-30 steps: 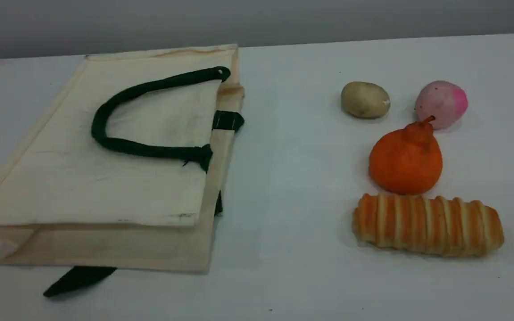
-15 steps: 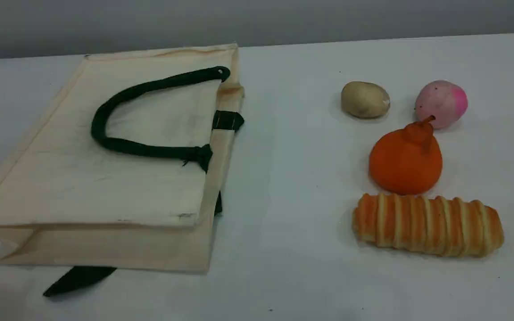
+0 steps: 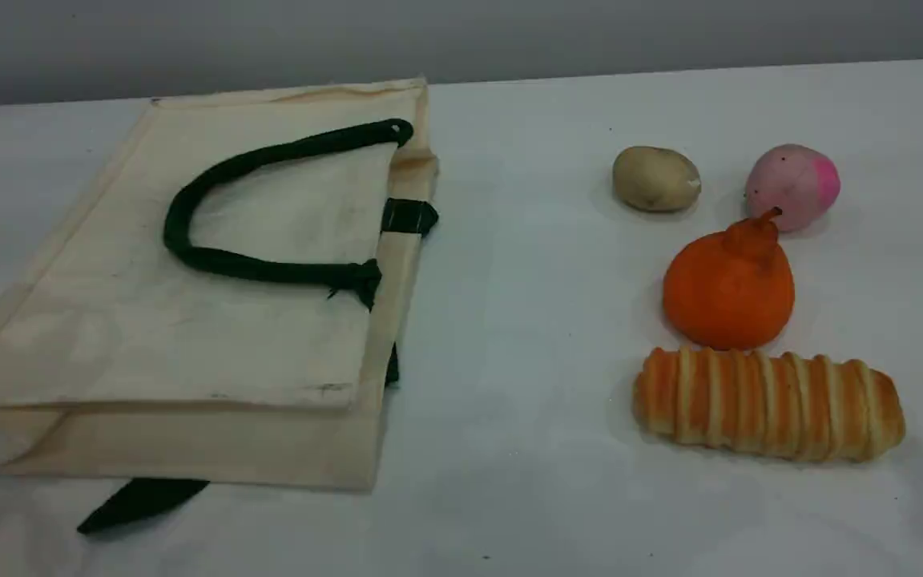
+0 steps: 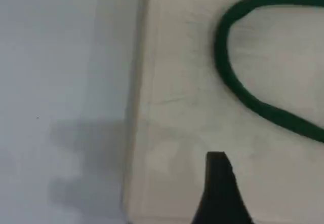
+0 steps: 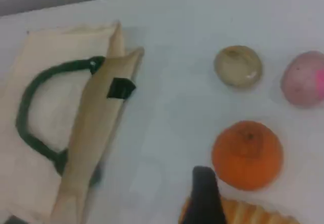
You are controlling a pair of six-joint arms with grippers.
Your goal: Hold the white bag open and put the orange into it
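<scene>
The white bag (image 3: 189, 320) lies flat on the left half of the table. One dark green handle (image 3: 189, 192) curls on top of it, and its mouth edge faces right. The orange (image 3: 727, 288) sits on the right, a wide stretch of table away from the bag. Neither arm shows in the scene view. In the left wrist view, one dark fingertip (image 4: 218, 183) hovers over the bag (image 4: 192, 107) near its handle (image 4: 228, 77). In the right wrist view, one fingertip (image 5: 204, 193) sits just left of the orange (image 5: 247, 154). Nothing is held.
A tan potato (image 3: 655, 178) and a pink round fruit (image 3: 792, 186) lie behind the orange. A ridged bread roll (image 3: 766, 405) lies directly in front of it, nearly touching. A green strap (image 3: 141, 501) pokes out from under the bag's near edge.
The bag and the food items have not moved. Faint shadows have crept onto the bag's near-left corner and the table's right edge.
</scene>
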